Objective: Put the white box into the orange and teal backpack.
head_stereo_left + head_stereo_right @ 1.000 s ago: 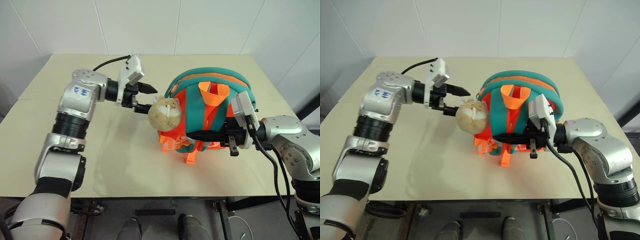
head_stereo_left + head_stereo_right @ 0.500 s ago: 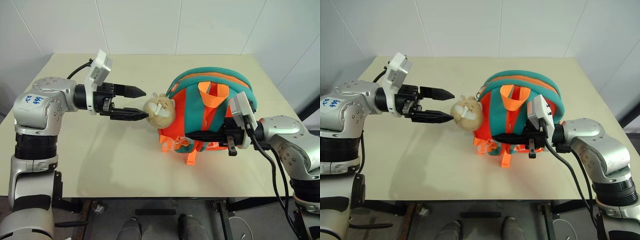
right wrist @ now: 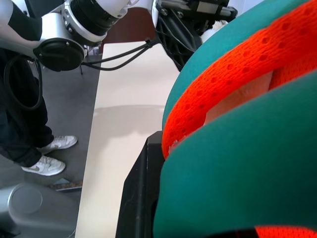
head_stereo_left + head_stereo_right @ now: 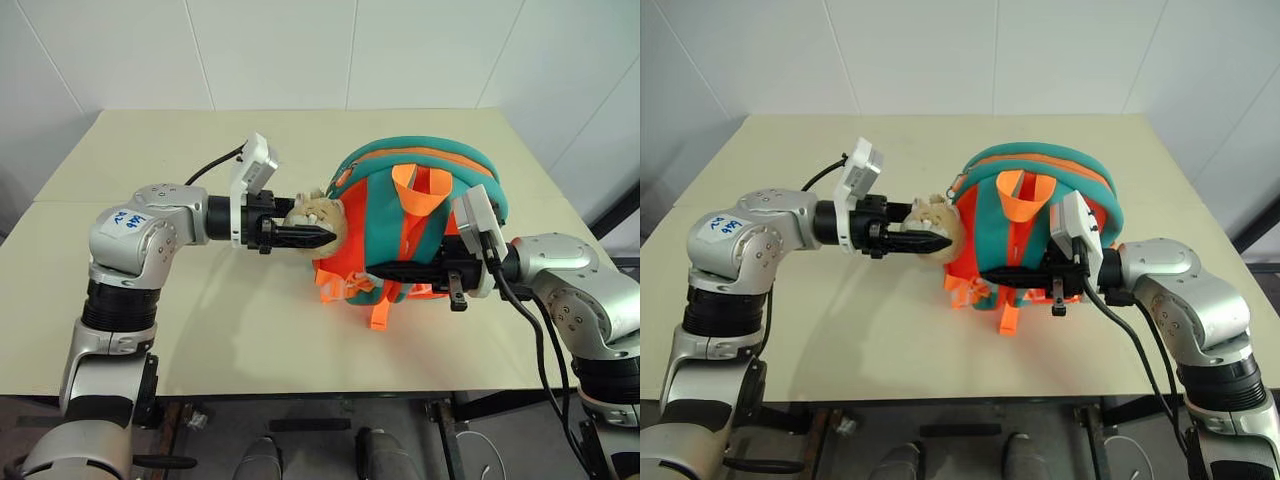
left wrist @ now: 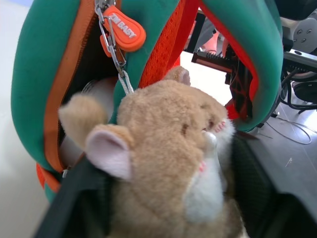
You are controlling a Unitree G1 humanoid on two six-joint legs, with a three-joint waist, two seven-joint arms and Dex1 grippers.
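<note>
The flat white box is hard to find. In the left wrist view a pale rounded shape (image 5: pixel 96 94) sits in the dark gap behind the zipper, and the right wrist view shows a pale patch (image 3: pixel 237 96) behind orange mesh; I judge either may be the box already inside, but I cannot confirm it.

The puffy orange backpack with teal trim bands (image 4: pixel 420 215) stands on the beige surface (image 4: pixel 200 330) between the two end effectors. The left end effector (image 4: pixel 300 236) is closing its black fingers around the small beige plush hamster charm (image 5: pixel 168 163), which hangs by a metal chain (image 5: pixel 116 54) from the orange rubber zipper tab (image 5: pixel 124 32). The right end effector (image 4: pixel 385 270) is shut on a strap on the lower front of the backpack and steadies it.

The step in hand seems to be working the zipper through the charm. To do it well, the left end effector should pull along the line of the zipper track, not away from the bag, so the chain does not only swing. The right one should keep its hold firm, so the bag does not slide on the surface. A grip nearer the tab would give better control than the soft toy.

The zipper track itself is mostly in view beside the charm, and it is open. One right fingertip shows in front of the backpack; the other is covered by the straps.
</note>
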